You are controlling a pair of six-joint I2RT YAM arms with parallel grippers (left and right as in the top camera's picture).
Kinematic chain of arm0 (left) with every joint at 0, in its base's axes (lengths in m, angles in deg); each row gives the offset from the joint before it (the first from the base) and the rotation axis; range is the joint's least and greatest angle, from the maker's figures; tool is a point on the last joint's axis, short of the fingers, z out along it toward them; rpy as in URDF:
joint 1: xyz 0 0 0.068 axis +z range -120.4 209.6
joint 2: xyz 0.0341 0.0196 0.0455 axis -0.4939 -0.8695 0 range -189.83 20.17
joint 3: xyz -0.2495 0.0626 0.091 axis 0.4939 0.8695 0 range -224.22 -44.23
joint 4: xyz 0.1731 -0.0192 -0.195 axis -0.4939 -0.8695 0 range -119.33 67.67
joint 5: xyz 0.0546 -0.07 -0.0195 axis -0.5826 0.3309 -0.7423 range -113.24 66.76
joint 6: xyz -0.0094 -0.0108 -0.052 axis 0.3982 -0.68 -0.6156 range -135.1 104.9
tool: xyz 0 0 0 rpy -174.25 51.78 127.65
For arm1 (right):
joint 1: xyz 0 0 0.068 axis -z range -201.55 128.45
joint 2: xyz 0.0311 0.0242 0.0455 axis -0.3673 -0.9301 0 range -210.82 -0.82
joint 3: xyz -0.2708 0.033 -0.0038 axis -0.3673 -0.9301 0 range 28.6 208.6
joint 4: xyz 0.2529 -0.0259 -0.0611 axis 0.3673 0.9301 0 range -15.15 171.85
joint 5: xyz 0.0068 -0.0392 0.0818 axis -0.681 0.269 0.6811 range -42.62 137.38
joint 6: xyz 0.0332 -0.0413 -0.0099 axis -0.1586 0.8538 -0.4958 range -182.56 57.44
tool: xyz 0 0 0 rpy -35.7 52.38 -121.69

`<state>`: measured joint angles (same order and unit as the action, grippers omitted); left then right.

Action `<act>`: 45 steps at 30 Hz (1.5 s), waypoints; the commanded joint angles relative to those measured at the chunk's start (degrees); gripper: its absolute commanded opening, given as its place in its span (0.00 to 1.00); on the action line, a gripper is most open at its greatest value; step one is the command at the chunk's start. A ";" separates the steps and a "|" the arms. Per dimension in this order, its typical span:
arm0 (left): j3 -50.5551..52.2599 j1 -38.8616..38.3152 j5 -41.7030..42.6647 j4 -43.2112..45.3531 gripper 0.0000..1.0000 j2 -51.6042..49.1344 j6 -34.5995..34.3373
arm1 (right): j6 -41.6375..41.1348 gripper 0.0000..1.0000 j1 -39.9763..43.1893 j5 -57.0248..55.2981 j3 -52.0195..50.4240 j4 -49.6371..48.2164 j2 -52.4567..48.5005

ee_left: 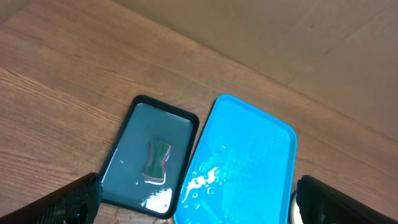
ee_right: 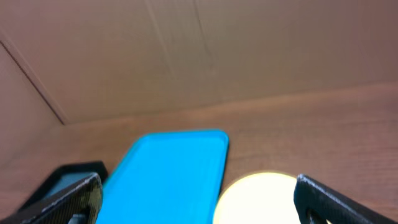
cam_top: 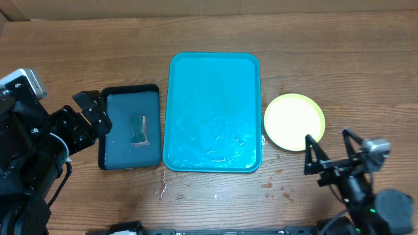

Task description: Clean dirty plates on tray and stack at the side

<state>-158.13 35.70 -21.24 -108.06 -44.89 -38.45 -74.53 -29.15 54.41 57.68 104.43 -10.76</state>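
A wooden table [cam_top: 209, 202] is backed by a cardboard wall [ee_right: 199, 50]. One turquoise tray [cam_top: 171, 111] is set at the table's middle, wetted with water droplets [cam_top: 219, 147]. One smaller black tray [cam_top: 130, 87] lies just left of it, filled with shallow water in which one dark pad [cam_top: 138, 128] is sunk. One yellow-green-rimmed plate [cam_top: 294, 121] is seen on the table just right of the turquoise tray; whether more lie beneath it cannot be told. The right gripper [cam_top: 326, 137], jaws spread wide, is moving fast, high above the table near the plate. The left gripper [cam_top: 96, 114], equally wide, is held at the black tray's left side.
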 commanded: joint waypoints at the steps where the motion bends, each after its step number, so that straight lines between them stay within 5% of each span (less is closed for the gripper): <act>1: -0.61 -0.02 0.79 0.22 1.00 -0.17 1.55 | 0.22 1.00 -0.11 -0.04 -8.74 -5.20 4.22; 11: -0.61 -0.02 0.79 0.22 1.00 -0.17 1.55 | 0.11 1.00 -0.04 1.09 -28.79 -33.11 9.77; 40: -0.61 -1.25 -1.22 -1.31 1.00 0.48 1.60 | 0.02 1.00 0.04 0.50 -28.61 -25.51 9.55; 45: 4.20 -2.05 -2.75 6.88 1.00 3.65 0.02 | 0.02 1.00 0.04 0.50 -28.61 -25.51 9.55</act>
<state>-157.26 34.81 -22.93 -105.35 -43.99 -38.52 -74.53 -29.15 55.48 29.64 79.14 -1.51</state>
